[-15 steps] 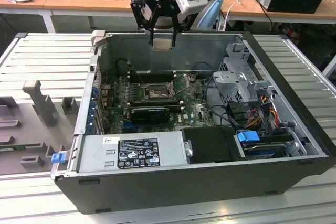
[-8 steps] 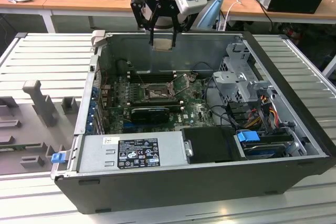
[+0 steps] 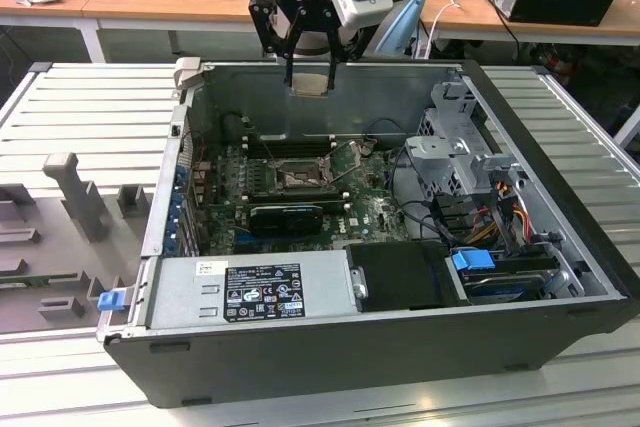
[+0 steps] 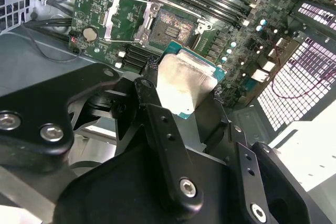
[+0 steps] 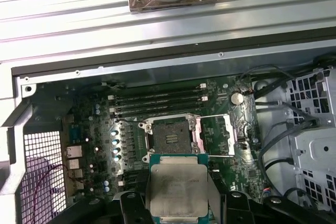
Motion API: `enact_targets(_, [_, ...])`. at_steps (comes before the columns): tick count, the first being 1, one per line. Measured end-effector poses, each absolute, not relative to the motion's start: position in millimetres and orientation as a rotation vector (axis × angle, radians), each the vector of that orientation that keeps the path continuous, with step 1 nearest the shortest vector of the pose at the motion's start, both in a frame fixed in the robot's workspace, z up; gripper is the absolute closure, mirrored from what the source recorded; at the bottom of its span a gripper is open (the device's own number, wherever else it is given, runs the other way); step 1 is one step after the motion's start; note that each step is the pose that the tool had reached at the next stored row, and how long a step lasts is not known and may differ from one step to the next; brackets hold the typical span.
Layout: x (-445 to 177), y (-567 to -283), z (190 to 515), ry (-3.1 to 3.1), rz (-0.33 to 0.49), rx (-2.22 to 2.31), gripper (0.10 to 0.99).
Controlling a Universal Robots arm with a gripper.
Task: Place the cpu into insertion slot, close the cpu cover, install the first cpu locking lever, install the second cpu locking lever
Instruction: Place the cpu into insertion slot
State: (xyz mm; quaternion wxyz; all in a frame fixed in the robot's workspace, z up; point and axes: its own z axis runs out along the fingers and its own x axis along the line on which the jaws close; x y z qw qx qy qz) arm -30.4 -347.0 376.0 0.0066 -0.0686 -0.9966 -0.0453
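A big grey table (image 3: 90,107) with ridges held an open computer case (image 3: 350,347), lying on its side. Inside, near the front wall, sat a long silver power box (image 3: 250,289). Behind it lay the green board (image 3: 370,212), with a long black graphics card (image 3: 287,215) across it. A bunch of wires (image 3: 420,177) curled on the exterior view's right, next to a metal drive cage (image 3: 460,147). The long black memory slots (image 5: 157,103) ran along the far side of the insertion slot (image 5: 170,136). The slot's dark middle was bare, and the cpu cover (image 4: 146,20) was flipped open, lying beside the slot. The black gripper (image 3: 310,82) hung over the far edge of the case, well above the board. Its fingers (image 5: 131,203) were closed on two sides of the cpu (image 5: 176,190), holding it flat with its shiny face up, not touching the slot.
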Motion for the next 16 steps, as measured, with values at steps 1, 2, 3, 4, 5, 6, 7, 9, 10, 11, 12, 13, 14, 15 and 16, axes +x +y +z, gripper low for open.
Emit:
enact_targets(1, [-30.4,-347.0,376.0,-3.118,-0.142,-0.219,0.557])
enact_targets(2, [-30.4,-347.0,376.0,-3.117,-0.142,-0.224,0.557])
enact_targets(3, [-30.4,-347.0,376.0,-3.117,-0.142,-0.228,0.557])
enact_targets(4, [-30.4,-347.0,376.0,-3.117,-0.142,-0.231,0.557])
enact_targets(5, [-30.4,-347.0,376.0,-3.117,-0.142,-0.237,0.557])
enact_targets(6, [-30.4,-347.0,376.0,-3.117,-0.142,-0.242,0.557])
enact_targets(7, [-30.4,-347.0,376.0,-3.116,-0.142,-0.245,0.557])
enact_targets(9, [-30.4,-347.0,376.0,-3.116,-0.142,-0.252,0.557])
enact_targets(10, [-30.4,-347.0,376.0,-3.116,-0.142,-0.255,0.557])
enact_targets(11, [-30.4,-347.0,376.0,-3.116,-0.142,-0.259,0.557])
enact_targets(12, [-30.4,-347.0,376.0,-3.115,-0.142,-0.264,0.557])
enact_targets(13, [-30.4,-347.0,376.0,-3.115,-0.142,-0.267,0.557])
enact_targets(14, [-30.4,-347.0,376.0,-3.115,-0.142,-0.271,0.557])
enact_targets(15, [-30.4,-347.0,376.0,-3.115,-0.142,-0.274,0.557])
enact_targets(16, [-30.4,-347.0,376.0,-3.115,-0.142,-0.281,0.557])
